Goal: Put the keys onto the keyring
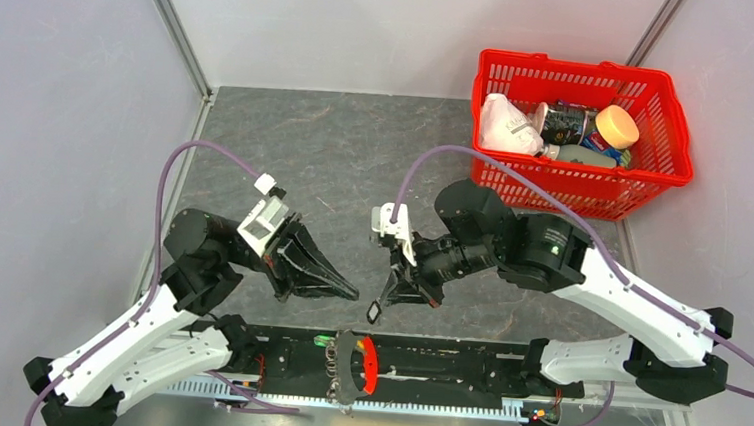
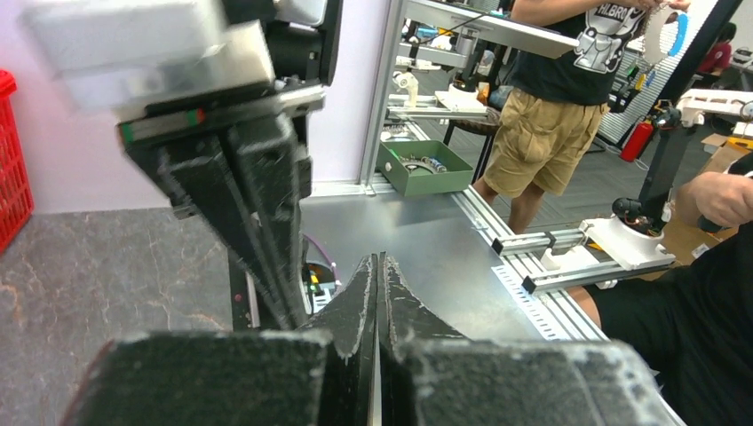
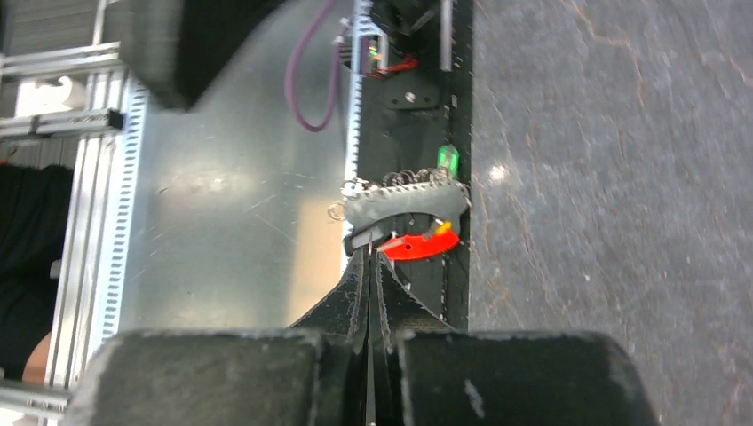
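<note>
At the near rail (image 1: 463, 364): keyring (image 1: 345, 369) lies flat, long axis near-to-far, red section rightward.
Left gripper (image 1: 350, 293): fingers together, pointing right.
Right gripper (image 1: 374, 313): fingers together, angled toward keyring.

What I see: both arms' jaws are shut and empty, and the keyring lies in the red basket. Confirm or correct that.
Two errors: the keyring lies on the black rail at the near edge, not in the red basket, as the top external view shows. The left gripper and right gripper do have shut jaws, but only the left's are empty; the right holds a small, thin piece.
</note>
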### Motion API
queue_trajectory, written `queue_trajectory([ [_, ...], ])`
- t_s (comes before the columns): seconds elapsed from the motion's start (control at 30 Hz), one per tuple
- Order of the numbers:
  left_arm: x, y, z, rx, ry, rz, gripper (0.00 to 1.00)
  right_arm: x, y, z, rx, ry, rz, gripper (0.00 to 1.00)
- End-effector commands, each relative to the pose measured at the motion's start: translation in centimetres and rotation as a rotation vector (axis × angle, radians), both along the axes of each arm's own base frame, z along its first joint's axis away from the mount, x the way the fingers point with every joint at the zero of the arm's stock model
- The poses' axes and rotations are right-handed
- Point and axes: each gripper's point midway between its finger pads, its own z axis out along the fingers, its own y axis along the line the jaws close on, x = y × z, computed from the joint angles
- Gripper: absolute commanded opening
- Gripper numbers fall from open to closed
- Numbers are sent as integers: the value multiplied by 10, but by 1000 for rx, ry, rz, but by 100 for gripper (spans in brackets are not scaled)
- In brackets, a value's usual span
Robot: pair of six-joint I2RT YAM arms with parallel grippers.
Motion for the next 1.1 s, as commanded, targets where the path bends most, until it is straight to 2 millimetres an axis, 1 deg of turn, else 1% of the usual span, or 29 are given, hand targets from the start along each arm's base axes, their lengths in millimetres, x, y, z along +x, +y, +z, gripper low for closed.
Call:
queue_trajectory([
  [0.0,9,-2,-9,20,-12,66,2,38,7,-27,-41,18,-179,0],
  [0.1,12,0,-13,38,-12,112,2,58,4,-44,-52,72,-276,0],
  [0.13,14,2,-14,42,-10,131,2,65,1,-48,-53,84,-314,0],
  [0.23,19,5,-16,48,-16,184,2,81,-8,-70,-82,121,-410,0],
  [0.3,22,6,-20,62,-11,213,2,93,-18,-90,-125,146,-488,0],
  [0.33,24,7,-19,58,-17,231,2,97,-23,-103,-153,165,-527,0],
  [0.37,26,7,-25,80,-4,244,2,102,-28,-114,-177,185,-571,0],
  [0.43,34,7,-28,90,10,295,2,110,-40,-144,-253,219,-662,0],
  [0.53,45,9,-32,95,24,367,2,122,-57,-179,-344,250,-799,0],
  [0.6,50,10,-33,93,34,401,2,126,-67,-201,-416,261,-864,0],
  [0.63,55,10,-34,94,43,430,2,128,-70,-210,-444,264,-890,0],
  [0.77,65,14,-36,96,53,496,2,135,-84,-253,-580,271,-970,0],
  [0.83,70,16,-39,101,61,528,2,138,-88,-269,-631,276,-1007,0],
  [0.9,71,16,-41,108,67,537,5,146,-94,-283,-682,249,-1050,0],
  [0.93,72,17,-43,115,69,545,4,151,-97,-288,-706,234,-1072,2],
  [0.97,75,17,-45,123,74,559,2,154,-97,-291,-718,224,-1083,8],
  [1.0,76,18,-46,125,76,567,2,158,-97,-294,-727,213,-1093,15],
  [1.03,77,18,-47,125,76,573,2,163,-96,-296,-729,201,-1102,26],
  [1.07,77,19,-47,124,76,578,2,167,-93,-294,-716,193,-1109,35],
])
